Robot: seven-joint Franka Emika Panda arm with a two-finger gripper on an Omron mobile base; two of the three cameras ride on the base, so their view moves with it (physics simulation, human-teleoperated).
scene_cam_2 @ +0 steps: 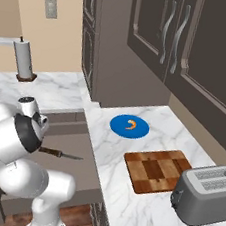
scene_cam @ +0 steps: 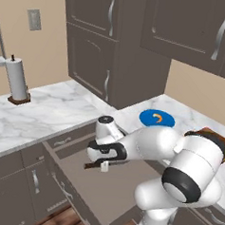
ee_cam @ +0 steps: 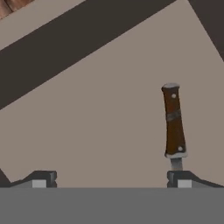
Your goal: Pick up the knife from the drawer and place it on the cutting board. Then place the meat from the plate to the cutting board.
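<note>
Claw (ee_cam: 111, 179) hanging low over the drawer (ee_cam: 100, 122), jaws spread wide, nothing held | knife (ee_cam: 174, 124) flat on the drawer floor, off toward one fingertip, not centred | handle points away from the claw, blade end nearest | probably needs a sideways nudge first

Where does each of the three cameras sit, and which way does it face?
Left base view: behind-left of the arm, looking down at the open drawer; white arm at lower right.
Right base view: behind-right, over the cutting board and plate; arm at lower left.
Hand view: looks down into the drawer; open gripper over the knife.
Both base views share the plate and meat.
</note>
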